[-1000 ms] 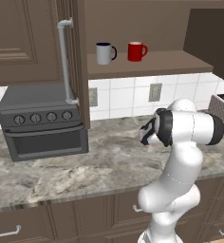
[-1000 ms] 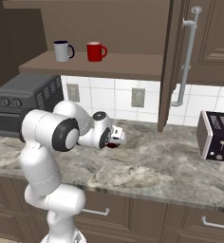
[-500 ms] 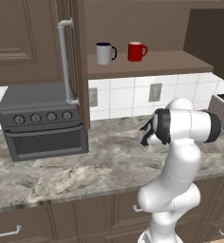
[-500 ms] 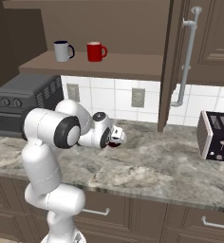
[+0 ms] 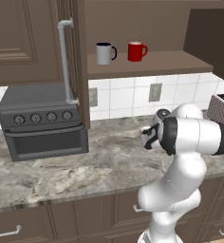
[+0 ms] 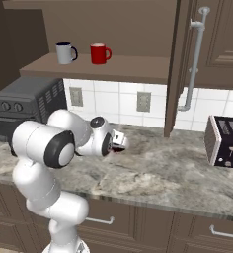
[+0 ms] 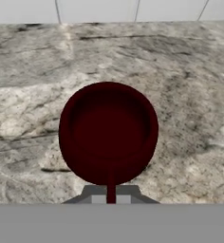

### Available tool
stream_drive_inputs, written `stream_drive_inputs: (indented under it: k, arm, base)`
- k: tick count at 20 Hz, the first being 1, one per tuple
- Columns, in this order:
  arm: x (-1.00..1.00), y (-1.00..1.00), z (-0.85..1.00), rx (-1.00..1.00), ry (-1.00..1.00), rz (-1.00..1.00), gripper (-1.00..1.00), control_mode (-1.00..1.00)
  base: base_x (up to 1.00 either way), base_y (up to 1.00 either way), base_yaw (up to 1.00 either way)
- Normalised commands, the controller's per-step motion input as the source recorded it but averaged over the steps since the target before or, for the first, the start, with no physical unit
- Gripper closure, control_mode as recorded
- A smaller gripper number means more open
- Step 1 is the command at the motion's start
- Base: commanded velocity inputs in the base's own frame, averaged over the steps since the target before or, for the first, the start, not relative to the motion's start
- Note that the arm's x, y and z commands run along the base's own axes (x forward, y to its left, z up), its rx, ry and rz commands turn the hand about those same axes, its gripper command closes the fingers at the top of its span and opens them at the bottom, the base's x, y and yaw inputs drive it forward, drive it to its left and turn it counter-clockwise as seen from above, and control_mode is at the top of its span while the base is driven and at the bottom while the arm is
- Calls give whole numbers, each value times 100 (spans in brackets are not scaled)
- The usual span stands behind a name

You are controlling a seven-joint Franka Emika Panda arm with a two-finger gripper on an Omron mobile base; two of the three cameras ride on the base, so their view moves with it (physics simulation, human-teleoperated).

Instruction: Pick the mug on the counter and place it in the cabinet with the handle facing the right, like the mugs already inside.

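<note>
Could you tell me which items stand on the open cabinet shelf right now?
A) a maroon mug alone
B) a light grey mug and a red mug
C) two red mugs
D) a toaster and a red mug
B: the light grey mug and the red mug stand side by side on the cabinet shelf.

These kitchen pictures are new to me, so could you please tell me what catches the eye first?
The white arm dominates, bent low over the marbled counter. In the hand view, a dark maroon mug sits right at the jaws. Above, a red mug and a grey mug stand in the open cabinet.
</note>
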Motion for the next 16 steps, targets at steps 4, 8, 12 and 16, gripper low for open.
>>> stream_drive_inputs:
  k: [4,8,12,16]
  arm:
    - [-35,16,39,1,-3,0,100,-100]
    - [-41,12,42,6,-2,0,100,-100]
    - [-38,12,51,10,0,3,100,-100]
    - [-38,11,67,8,0,5,100,-100]
  base:
    - [0,0,0]
    - [0,0,0]
    - [0,0,0]
    - [0,0,0]
